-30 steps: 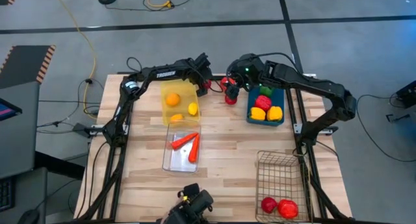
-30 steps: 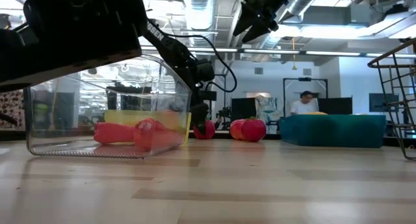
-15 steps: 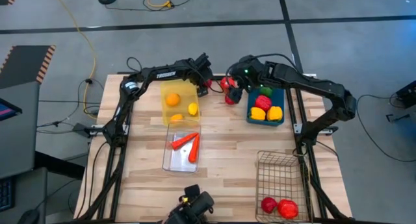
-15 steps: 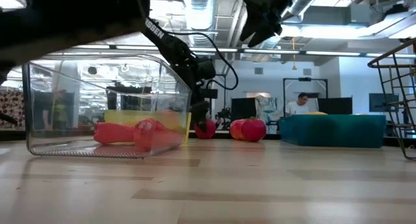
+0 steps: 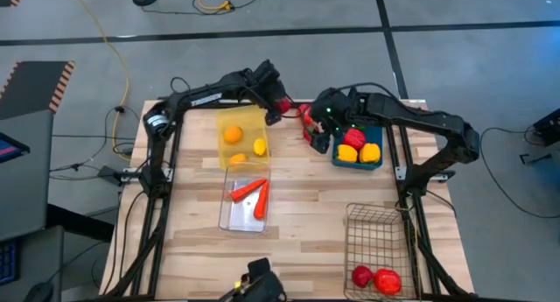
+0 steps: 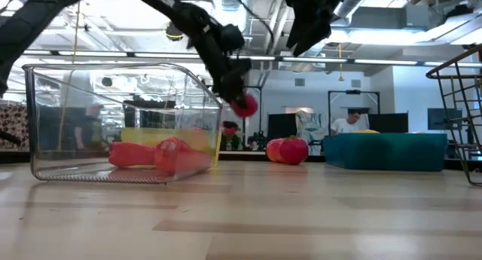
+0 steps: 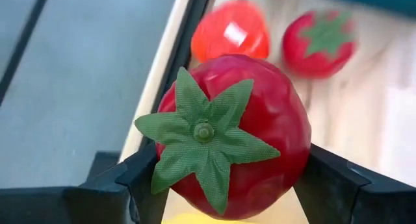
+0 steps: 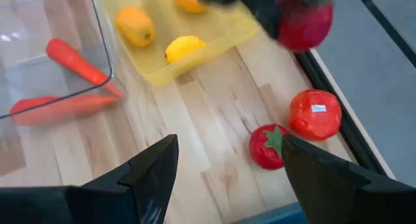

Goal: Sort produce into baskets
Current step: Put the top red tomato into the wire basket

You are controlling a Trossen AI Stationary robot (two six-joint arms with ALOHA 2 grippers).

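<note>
Up top centre, left gripper (image 5: 280, 105) clamping a red tomato (image 7: 237, 143) aloft, right gripper (image 5: 318, 137) seemingly spread empty, over two red pieces (image 8: 296, 130).

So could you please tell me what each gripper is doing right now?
Left gripper: shut on the glossy red toy tomato.
Right gripper: open, holding nothing.

Pale wood table (image 5: 306, 206) on grey floor (image 5: 289, 9), yellow cable (image 5: 118, 61) trailing left. Exposed ducts, strip lights (image 6: 226, 7) overhead; person (image 6: 348, 120) seated far right.
</note>
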